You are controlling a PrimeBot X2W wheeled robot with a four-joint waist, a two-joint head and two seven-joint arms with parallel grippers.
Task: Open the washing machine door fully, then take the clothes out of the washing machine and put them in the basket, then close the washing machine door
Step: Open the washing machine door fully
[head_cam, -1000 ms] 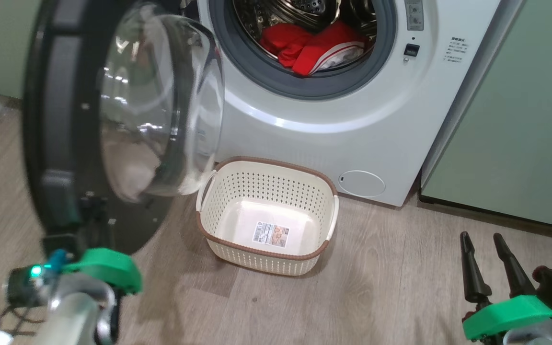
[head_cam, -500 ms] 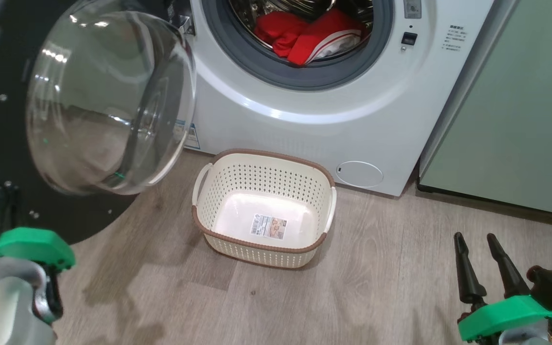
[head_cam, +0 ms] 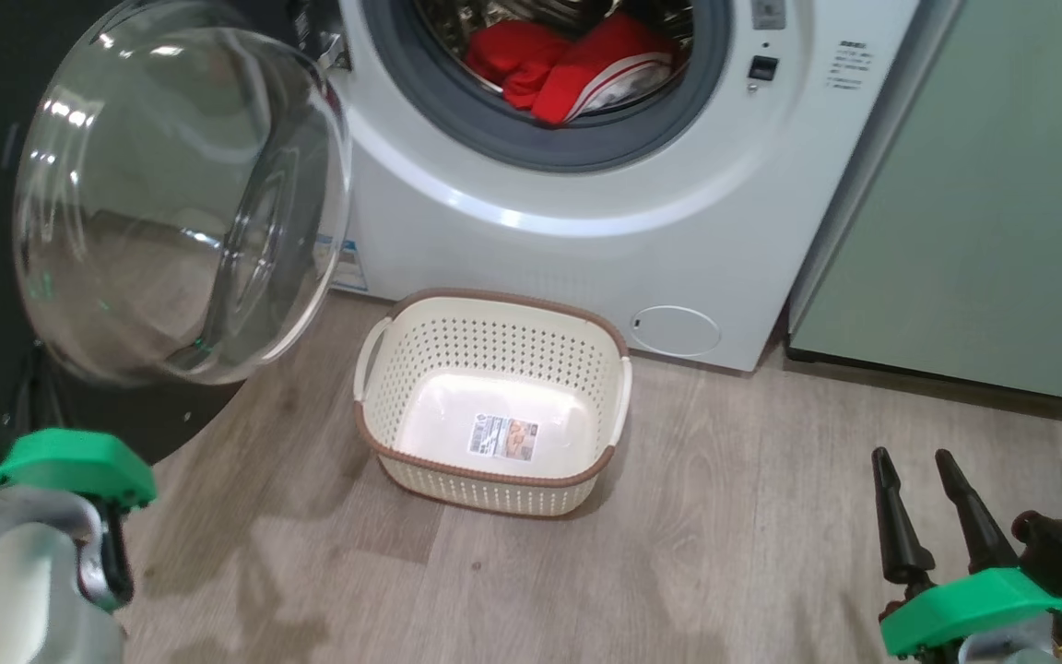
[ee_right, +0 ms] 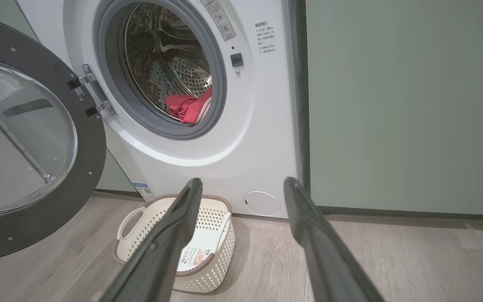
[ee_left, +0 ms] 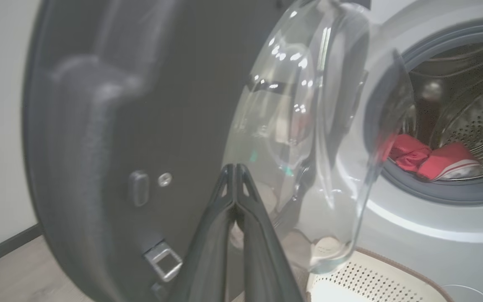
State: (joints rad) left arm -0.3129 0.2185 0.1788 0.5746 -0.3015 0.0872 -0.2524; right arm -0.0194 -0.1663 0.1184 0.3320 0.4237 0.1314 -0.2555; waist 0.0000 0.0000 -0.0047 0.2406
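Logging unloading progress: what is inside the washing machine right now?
In the washing machine, bright red clothes, one piece with white trim, lie heaped at the drum's front bottom. Anything beneath the heap is covered.

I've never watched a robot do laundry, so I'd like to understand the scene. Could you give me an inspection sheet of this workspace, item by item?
Surface: wood-look floor, with the basket standing on it.
Job's things: washing machine door swung wide open to the left; red clothes lying inside the washing machine; basket in front of the machine, empty apart from a label sticker.
Clutter: nothing seen.
Grippers: left gripper shut, holding nothing, fingers pointing at the door's inner face; right gripper open, empty, low at the right above the floor.
Cables: nothing seen.
Surroundings: pale green cabinet right of the machine; small round service flap low on its front.
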